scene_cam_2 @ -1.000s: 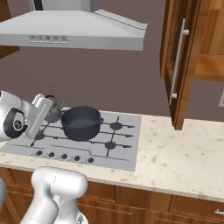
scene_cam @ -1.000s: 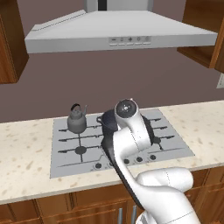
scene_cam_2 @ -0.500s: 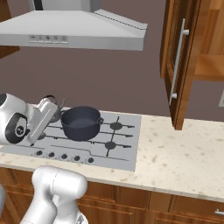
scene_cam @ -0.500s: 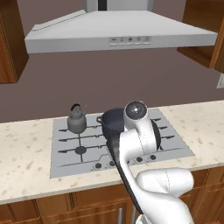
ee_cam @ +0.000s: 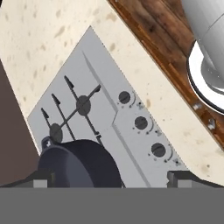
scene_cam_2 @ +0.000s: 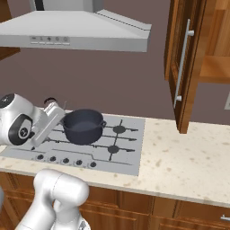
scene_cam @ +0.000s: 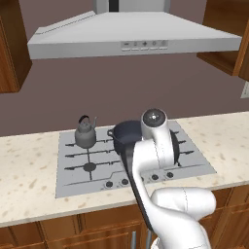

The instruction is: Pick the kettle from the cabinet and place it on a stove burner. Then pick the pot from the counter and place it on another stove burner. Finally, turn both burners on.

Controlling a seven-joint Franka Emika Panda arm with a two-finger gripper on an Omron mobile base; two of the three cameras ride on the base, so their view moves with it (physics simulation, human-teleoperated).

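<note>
Kettle [scene_cam: 85, 136] and pot [scene_cam_2: 82, 126] sit on burners; open, empty gripper [ee_cam: 109, 178] hangs above the knobs [ee_cam: 141, 123]. Next: descend and turn one.

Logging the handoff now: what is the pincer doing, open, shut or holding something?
Pincer: open and empty, above the cooktop knobs beside the pot.

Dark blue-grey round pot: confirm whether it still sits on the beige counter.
No, the dark blue-grey round pot stands on the flat silver-grey cooktop.
</note>
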